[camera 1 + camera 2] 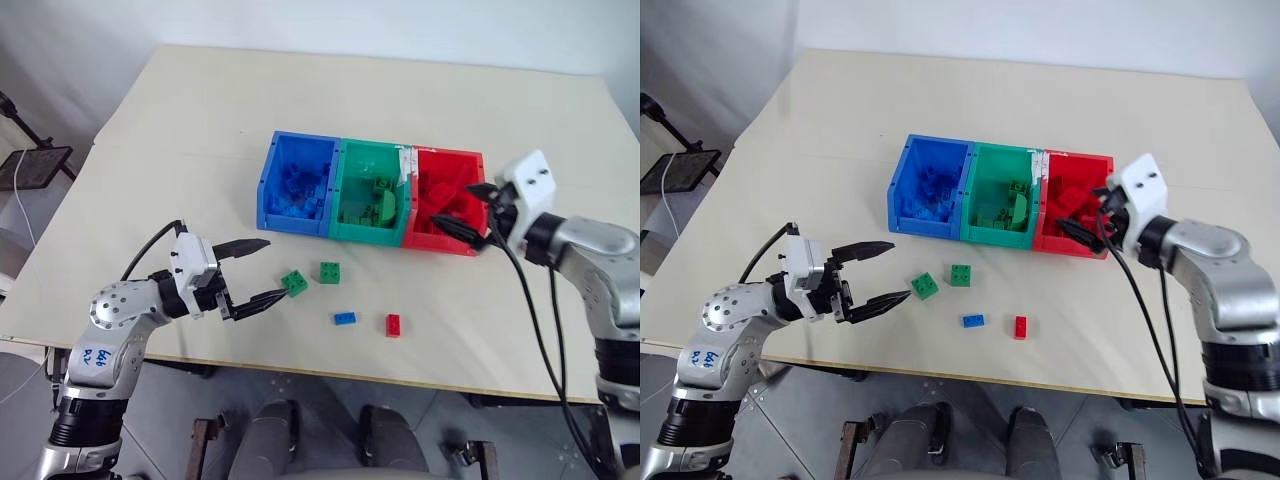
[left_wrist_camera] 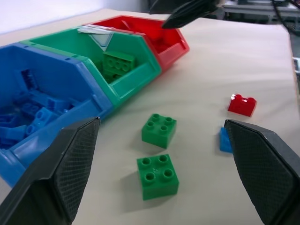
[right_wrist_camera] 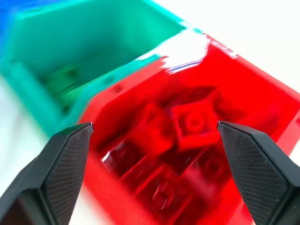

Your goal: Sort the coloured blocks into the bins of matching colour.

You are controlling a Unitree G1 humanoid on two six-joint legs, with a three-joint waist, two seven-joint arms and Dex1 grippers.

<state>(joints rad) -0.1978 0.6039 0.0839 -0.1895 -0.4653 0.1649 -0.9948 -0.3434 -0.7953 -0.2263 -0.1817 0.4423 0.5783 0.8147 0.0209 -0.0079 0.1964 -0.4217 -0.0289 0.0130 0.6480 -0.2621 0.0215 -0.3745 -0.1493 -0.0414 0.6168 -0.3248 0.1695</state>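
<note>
Over the open top of the red plastic bin, the right gripper hung with its two black fingers spread wide and nothing between them; red studded bricks lay heaped directly below the gap, so a red block had by all appearance just been delivered; the joined green bin and blue bin stood beyond its left finger. On the pale table, the left gripper lay level with its jaws fully apart and empty; two green squarish studded bricks sat ahead of the gap, the nearer green brick just off the lower fingertip, the farther green brick just past it; the small blue brick and the small red brick lay outside the jaws, beyond the lower finger. The step in hand, I judged, was the reach for the nearer green brick; the next move called for easing forward until the brick stood squarely between the fingers, closing on its flat sides, then carrying it over the green bin.
</note>
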